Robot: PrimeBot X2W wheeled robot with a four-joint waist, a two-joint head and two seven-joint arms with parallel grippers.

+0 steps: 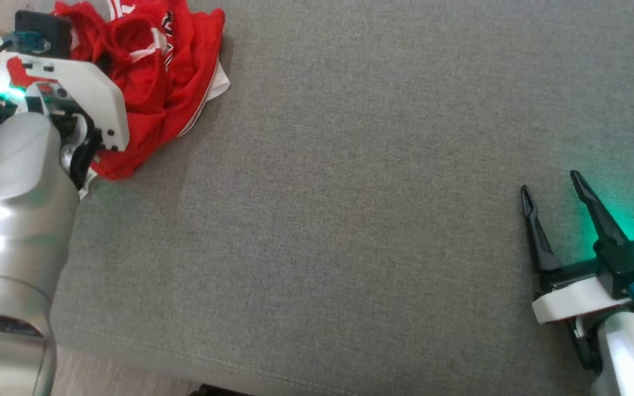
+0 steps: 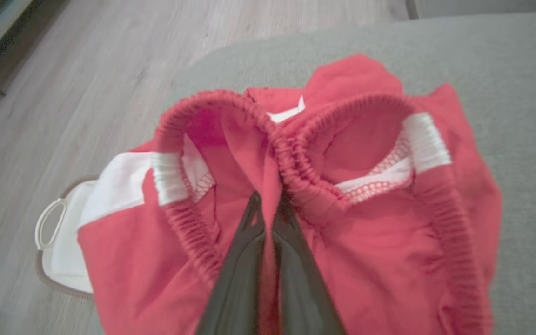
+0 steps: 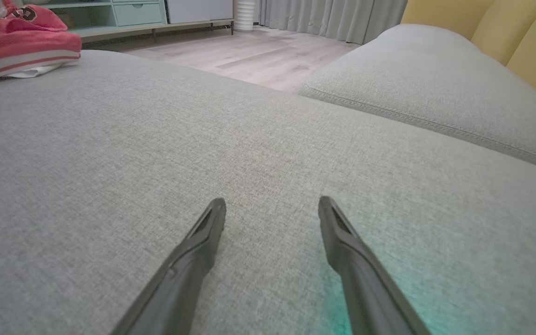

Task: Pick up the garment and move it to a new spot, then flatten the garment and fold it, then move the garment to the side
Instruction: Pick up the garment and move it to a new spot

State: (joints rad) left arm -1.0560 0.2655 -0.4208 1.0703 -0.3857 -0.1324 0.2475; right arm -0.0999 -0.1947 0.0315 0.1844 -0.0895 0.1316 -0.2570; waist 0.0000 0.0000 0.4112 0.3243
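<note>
L end effector pinched shut on a thin fold of the red garment, bunched at sofa cushion's far-left edge; R end effector wide, empty, near right; risk: fold slips on lift, garment drops to floor.

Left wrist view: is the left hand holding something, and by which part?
The left hand is shut on the red garment, pinching a fold of fabric just below its elastic waistband. The right hand is open, holding nothing.
</note>
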